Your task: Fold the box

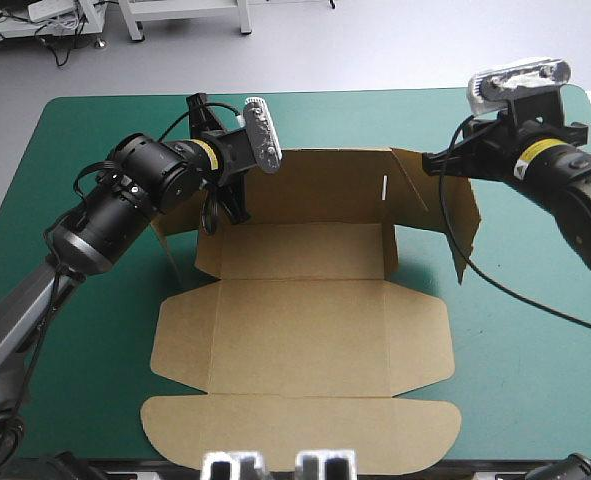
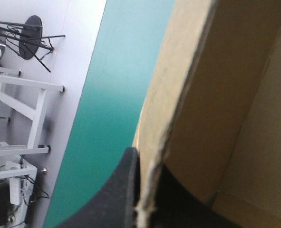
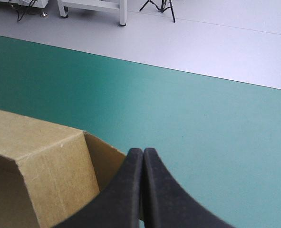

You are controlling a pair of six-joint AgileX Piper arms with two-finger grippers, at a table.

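The brown box (image 1: 305, 330) lies mid-table. Its back wall and both side walls are raised, and the lid with its rounded flaps lies flat toward the front edge. My left gripper (image 1: 215, 207) is at the back left corner. In the left wrist view this gripper (image 2: 147, 160) is shut on the upright wall of the box (image 2: 216, 95), whose torn edge runs between the fingers. My right gripper (image 1: 433, 162) sits at the top of the back right corner. Its wrist view shows the right gripper (image 3: 143, 151) shut, with the box's corner (image 3: 40, 156) just beside and behind it and no board between the fingers.
The teal-green cover (image 1: 535, 330) is bare on both sides of the box and behind it. The lid's front flap (image 1: 295, 430) reaches close to the table's front edge. The table's far edge (image 3: 188, 71) lies beyond the right gripper.
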